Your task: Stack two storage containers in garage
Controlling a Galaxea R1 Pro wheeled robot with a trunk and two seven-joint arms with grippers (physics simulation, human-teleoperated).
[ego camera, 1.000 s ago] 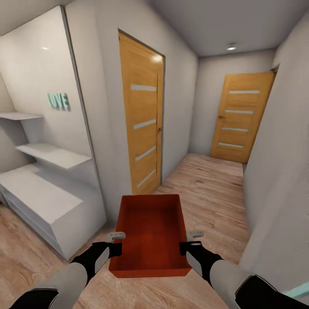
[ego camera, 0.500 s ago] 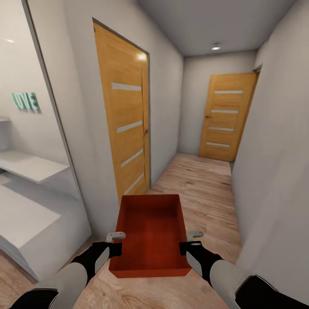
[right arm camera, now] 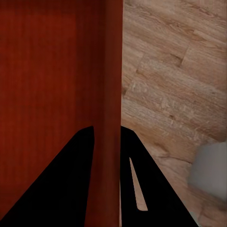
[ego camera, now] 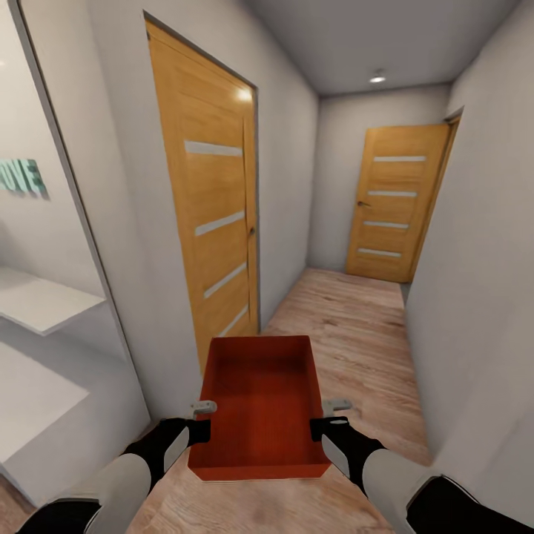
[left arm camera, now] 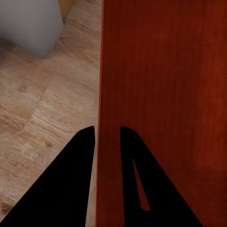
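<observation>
Here we carry one orange-red storage container (ego camera: 259, 404) through a hallway, above the light wood plank floor (ego camera: 356, 334). At our left, white shelving (ego camera: 37, 304) and a honey-coloured door (ego camera: 208, 200). Our left gripper (left arm camera: 107, 135) pinches the bin's left wall, one finger on each face; the bin holds nothing. Our right gripper (right arm camera: 107, 135) clamps the right wall likewise. A second door (ego camera: 393, 200) stands farther ahead.

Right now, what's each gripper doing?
Left gripper: shut on the orange-red storage container's left wall.
Right gripper: shut on its right wall.
</observation>
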